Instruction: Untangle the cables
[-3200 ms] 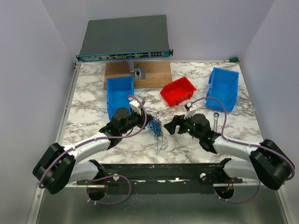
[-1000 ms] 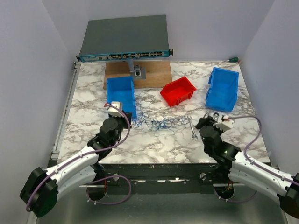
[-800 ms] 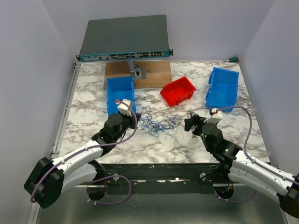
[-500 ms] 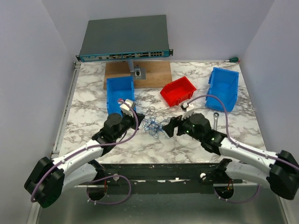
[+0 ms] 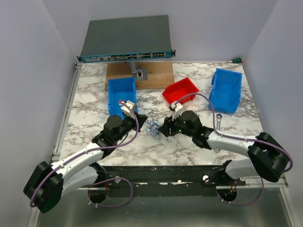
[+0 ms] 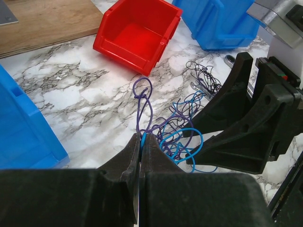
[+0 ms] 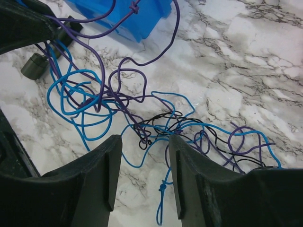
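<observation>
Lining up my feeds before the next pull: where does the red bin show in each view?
Top external: the red bin is mid-table, just beyond the cables.
Left wrist: red bin at upper centre, beyond the tangle.
Right wrist: not in view.
Shared landmark: the cables, near the middle of both wrist views and of the top view.

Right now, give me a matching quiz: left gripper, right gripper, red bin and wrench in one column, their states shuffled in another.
1. left gripper
2. right gripper
3. red bin
4. wrench

A. empty
B. lying flat on the table
C. open over the cables
D. shut on one of the cables

Pairs: 1-D, 2-C, 3-A, 4-B.
</observation>
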`<action>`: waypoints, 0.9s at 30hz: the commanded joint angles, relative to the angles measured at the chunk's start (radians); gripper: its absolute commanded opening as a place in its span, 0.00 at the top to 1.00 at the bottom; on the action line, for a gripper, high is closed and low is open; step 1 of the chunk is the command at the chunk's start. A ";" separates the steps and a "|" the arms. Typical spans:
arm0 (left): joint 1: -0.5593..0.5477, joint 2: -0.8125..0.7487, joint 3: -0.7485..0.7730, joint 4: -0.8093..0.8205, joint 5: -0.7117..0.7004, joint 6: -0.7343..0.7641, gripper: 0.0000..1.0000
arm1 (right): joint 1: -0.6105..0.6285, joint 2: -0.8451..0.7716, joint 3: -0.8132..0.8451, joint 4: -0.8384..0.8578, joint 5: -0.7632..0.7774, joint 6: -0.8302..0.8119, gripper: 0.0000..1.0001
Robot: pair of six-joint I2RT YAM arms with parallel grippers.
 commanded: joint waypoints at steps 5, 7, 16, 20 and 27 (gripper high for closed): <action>0.007 0.004 0.005 0.020 0.012 0.000 1.00 | -0.003 0.057 0.023 0.082 0.070 -0.029 0.51; 0.006 0.002 0.005 0.019 0.014 0.000 1.00 | -0.002 0.081 0.038 0.091 0.047 -0.029 0.51; 0.005 0.005 0.004 0.025 0.022 0.001 1.00 | -0.001 0.152 0.067 0.178 -0.055 -0.013 0.73; 0.005 0.007 0.004 0.028 0.021 -0.002 1.00 | -0.003 0.136 0.018 0.252 -0.035 0.007 0.99; 0.006 -0.001 -0.004 0.027 0.011 -0.009 0.28 | -0.002 0.087 -0.104 0.358 0.166 0.036 0.99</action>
